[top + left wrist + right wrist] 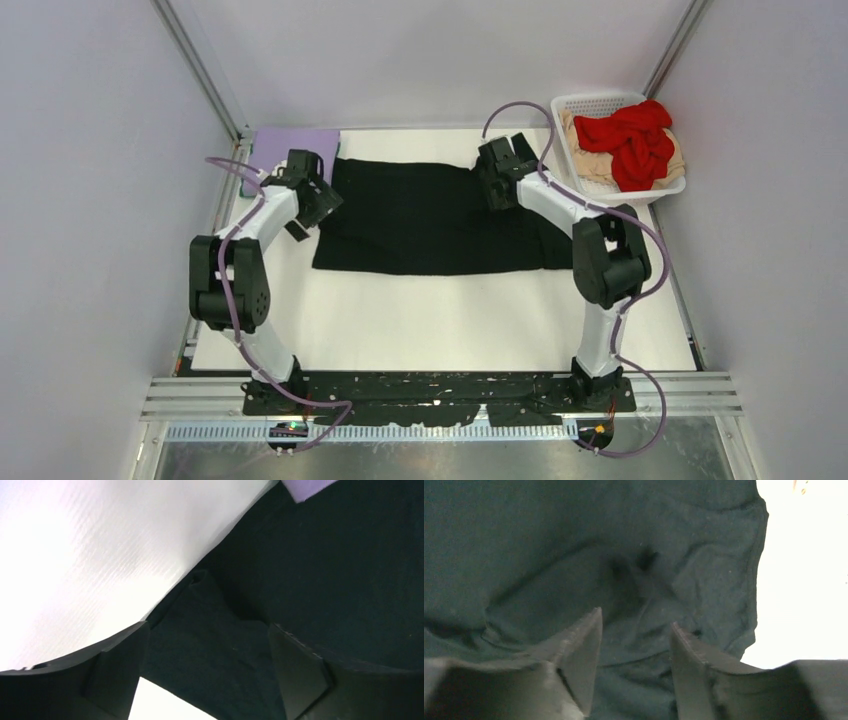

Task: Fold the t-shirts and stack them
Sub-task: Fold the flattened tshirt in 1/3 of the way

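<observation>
Table (440, 320): a white sheet beyond my two arm bases; the work lies on its far half.
Black shirt (430, 220): spread flat across the middle, long side running left to right, its right end partly under the right arm.
Left gripper (207, 635): fingers apart, holding nothing, low over the shirt's left edge where cloth meets table.
Right gripper (636, 620): fingers apart, holding nothing, over rumpled cloth at the far side, right of centre, with a shirt edge close by.
Step, as I judge it: straightening the black shirt.
Doing it well: I would land both grippers on the edge itself, catch every layer, close them together, then pull evenly so the cloth lies flat.
Lavender shirt (295, 142): folded, in the far left corner just beside the black one.
Basket (600, 100): far right, with a red shirt (630, 140) bunched over a beige shirt (590, 160).
Hard to tell: whether either gripper's fingertips touch cloth, how many layers lie beneath them, and where the sleeves are. I see just an edge of green cloth under the lavender shirt.
</observation>
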